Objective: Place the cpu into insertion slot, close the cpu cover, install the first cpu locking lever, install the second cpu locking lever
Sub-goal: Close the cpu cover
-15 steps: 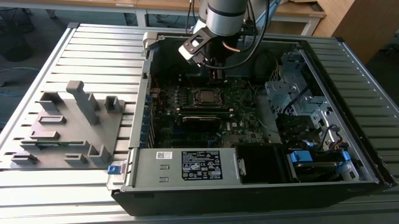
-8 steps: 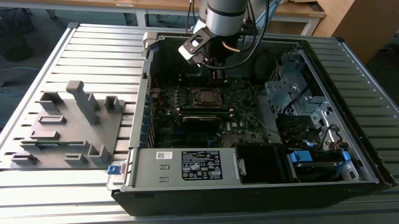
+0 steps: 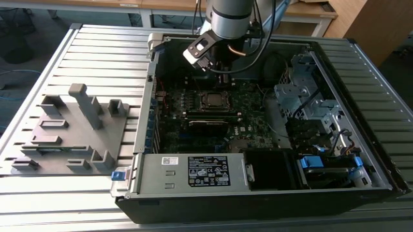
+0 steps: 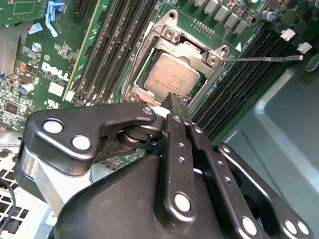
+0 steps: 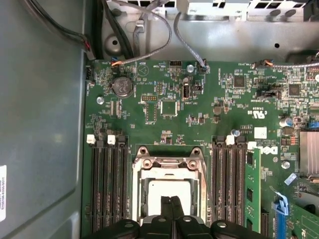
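In the exterior view the arm (image 3: 229, 17) enters from 12 o'clock and reaches steeply down into the open computer case (image 3: 139, 145). Its wrist hangs over the far half of the motherboard (image 3: 252, 111).

The gripper (image 4: 174, 98) points down at the board with its two black fingers (image 5: 168, 211) pressed flat together and nothing between them. In the second wrist view the joined tips sit right at one edge of the cpu (image 4: 172, 74), over the rim of the socket. Whether they touch the metal cannot be told.

The cpu lies flat, dull silver face up, seated in the insertion slot (image 5: 137, 199). In the exterior view the slot is at 6 o'clock from the gripper, near the middle of the board. The cpu cover (image 5: 167, 172) lies down around the chip, whose top shows through the cover's window.

A thin lever rod (image 4: 264, 59) runs from one socket corner across the neighbouring memory slots (image 4: 114, 45). Whether it is latched cannot be told.

In the exterior view the grey power-supply box (image 3: 193, 171) sits at 6 o'clock from the socket. A grey fixture (image 3: 71, 130) rests on the slatted table (image 3: 96, 48) at 9 o'clock from the case.
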Robot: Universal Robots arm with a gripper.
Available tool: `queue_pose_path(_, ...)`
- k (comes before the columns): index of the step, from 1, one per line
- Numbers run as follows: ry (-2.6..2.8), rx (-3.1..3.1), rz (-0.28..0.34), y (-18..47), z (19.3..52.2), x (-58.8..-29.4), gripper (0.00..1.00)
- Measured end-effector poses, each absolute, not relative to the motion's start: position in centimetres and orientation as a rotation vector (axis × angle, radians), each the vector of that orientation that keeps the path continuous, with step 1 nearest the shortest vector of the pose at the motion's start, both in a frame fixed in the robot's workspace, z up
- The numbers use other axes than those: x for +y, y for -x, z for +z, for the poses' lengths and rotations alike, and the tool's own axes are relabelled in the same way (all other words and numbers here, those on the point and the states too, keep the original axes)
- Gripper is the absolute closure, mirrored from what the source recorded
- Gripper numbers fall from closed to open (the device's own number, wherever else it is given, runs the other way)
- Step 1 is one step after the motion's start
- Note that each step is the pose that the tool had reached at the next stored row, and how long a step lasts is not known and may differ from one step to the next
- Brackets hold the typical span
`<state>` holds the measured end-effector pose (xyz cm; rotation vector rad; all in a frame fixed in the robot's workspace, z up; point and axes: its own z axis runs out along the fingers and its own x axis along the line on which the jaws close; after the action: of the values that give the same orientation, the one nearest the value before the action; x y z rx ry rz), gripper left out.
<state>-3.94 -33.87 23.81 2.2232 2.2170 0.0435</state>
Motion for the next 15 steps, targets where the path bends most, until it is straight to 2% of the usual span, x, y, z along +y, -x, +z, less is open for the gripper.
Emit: queue_pose_path(15, -2.223, 2.217, 0.043, 4.46, 22.75, -33.87, 0.9)
